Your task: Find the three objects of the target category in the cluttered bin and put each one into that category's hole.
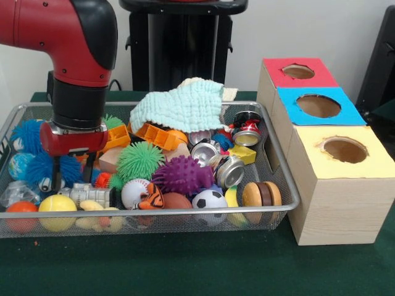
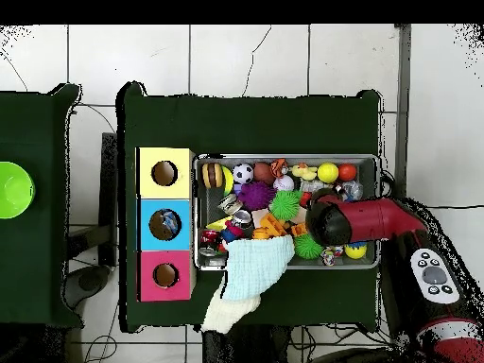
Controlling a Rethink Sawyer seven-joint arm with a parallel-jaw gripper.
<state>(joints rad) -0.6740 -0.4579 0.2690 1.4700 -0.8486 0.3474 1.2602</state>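
The wire mesh bin (image 1: pixel 185 221) is full of toys and also shows in the overhead view (image 2: pixel 284 158). My gripper (image 1: pixel 73 174) hangs low over the bin's left end in the front view, open, with nothing held, in front of blue spiky balls (image 1: pixel 28 134). A see-through bottle (image 1: pixel 91 195) lies on its side just below and in front of the fingers. Another clear crumpled piece (image 1: pixel 13 195) lies at the bin's left edge. The blue-surround hole (image 1: pixel 318 106) is the middle one on the wooden boxes; from above (image 2: pixel 164 225) something pale shows inside it. In the overhead view the arm (image 2: pixel 364 219) hides the gripper.
A light blue cloth (image 1: pixel 182 106) drapes over the bin's far rim. Silver cans (image 1: pixel 229 171) lie by a purple spiky ball (image 1: pixel 182 174) and a green one (image 1: pixel 141 160). The red hole (image 1: pixel 299 71) and the yellow hole (image 1: pixel 344 150) flank the blue one.
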